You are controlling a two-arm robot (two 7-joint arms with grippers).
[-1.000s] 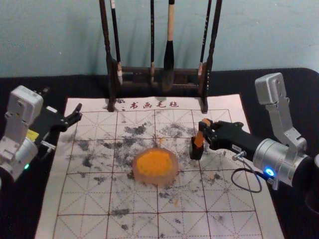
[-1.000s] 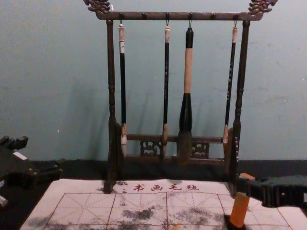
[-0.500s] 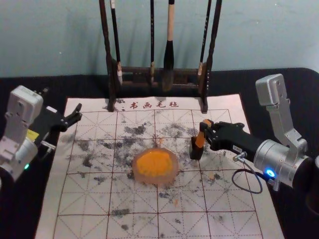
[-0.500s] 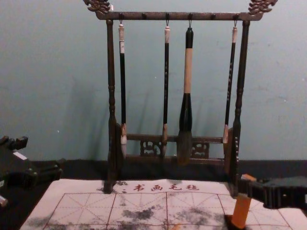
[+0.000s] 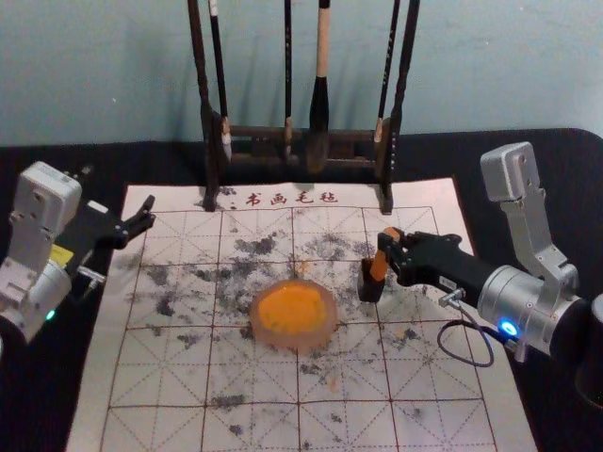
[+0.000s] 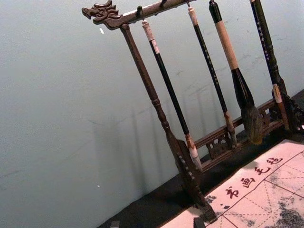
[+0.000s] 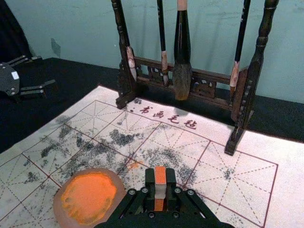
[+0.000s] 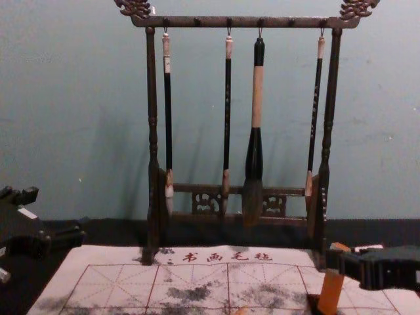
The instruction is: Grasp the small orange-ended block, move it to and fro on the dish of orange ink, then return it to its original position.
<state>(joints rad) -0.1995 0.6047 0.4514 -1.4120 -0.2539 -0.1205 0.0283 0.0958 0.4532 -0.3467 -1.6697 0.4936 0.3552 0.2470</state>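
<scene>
Head view: toward three o'clock, the right gripper (image 5: 387, 244) pinches the slim orange-ended block (image 5: 379, 267); its tilt could topple the small black holder (image 5: 369, 290).

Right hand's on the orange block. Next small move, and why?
Probably lower the orange block onto the black holder and let it go: the right hand is shut on it, its lower end is at the holder, and the ink dish lies left. Whether it's already inked, I can't tell.

Ink (image 5: 291, 309) and block (image 5: 379, 266) are orange, the dish (image 5: 256, 322) pinkish, the whitish mat (image 5: 165, 381) red-gridded and smudged black.
</scene>
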